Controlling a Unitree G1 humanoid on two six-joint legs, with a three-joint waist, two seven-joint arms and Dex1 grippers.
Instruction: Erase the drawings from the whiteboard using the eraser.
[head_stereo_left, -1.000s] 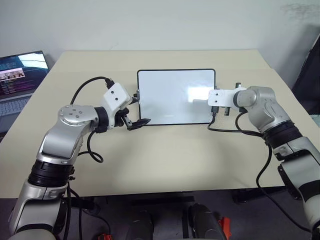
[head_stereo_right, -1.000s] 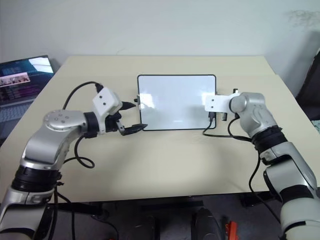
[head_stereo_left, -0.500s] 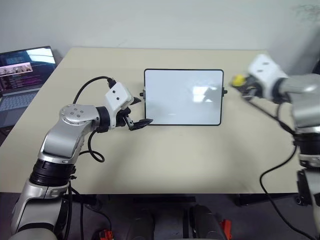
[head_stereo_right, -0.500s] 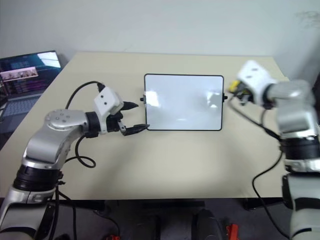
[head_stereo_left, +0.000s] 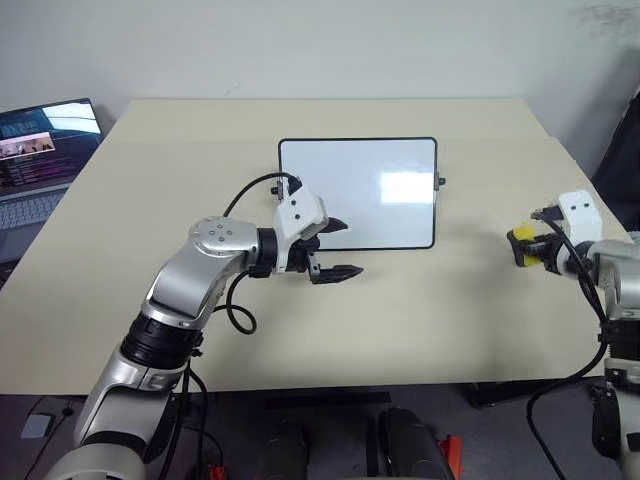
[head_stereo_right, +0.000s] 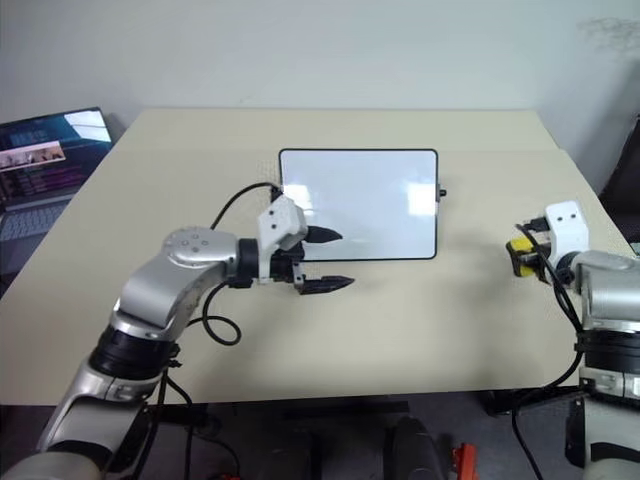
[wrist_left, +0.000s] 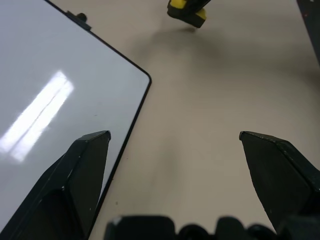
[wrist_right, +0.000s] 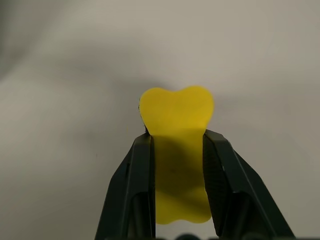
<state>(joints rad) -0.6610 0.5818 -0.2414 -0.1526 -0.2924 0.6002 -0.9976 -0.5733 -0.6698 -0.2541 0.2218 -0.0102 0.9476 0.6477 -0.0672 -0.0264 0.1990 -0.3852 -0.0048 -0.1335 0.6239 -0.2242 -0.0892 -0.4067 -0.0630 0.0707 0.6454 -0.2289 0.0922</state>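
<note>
Whiteboard (head_stereo_left: 357, 192) flat on the table (head_stereo_left: 420, 300), mid-table toward the far side, face glossy and blank as far as can be told; no drawings made out on it, only window glare. Eraser (head_stereo_left: 524, 247) pinched in the right gripper (head_stereo_left: 530, 248), well off to the right of the board, above bare tabletop near the right edge. Right wrist view: both black fingers (wrist_right: 136, 175) clamped on the flanks of the yellow block, squeezing it to a waist, dark face not visible. Likely held clear of the board because wiping looks finished, or parked ready to set down; cannot tell which. Left gripper (head_stereo_left: 335, 248) spread wide and empty, hovering at the board's near edge about midway along, one finger over the white surface, the other over the table. Probably placed there to steady the board against sliding. Laptop (head_stereo_left: 40, 150) at far left, well apart, screen lit.
</note>
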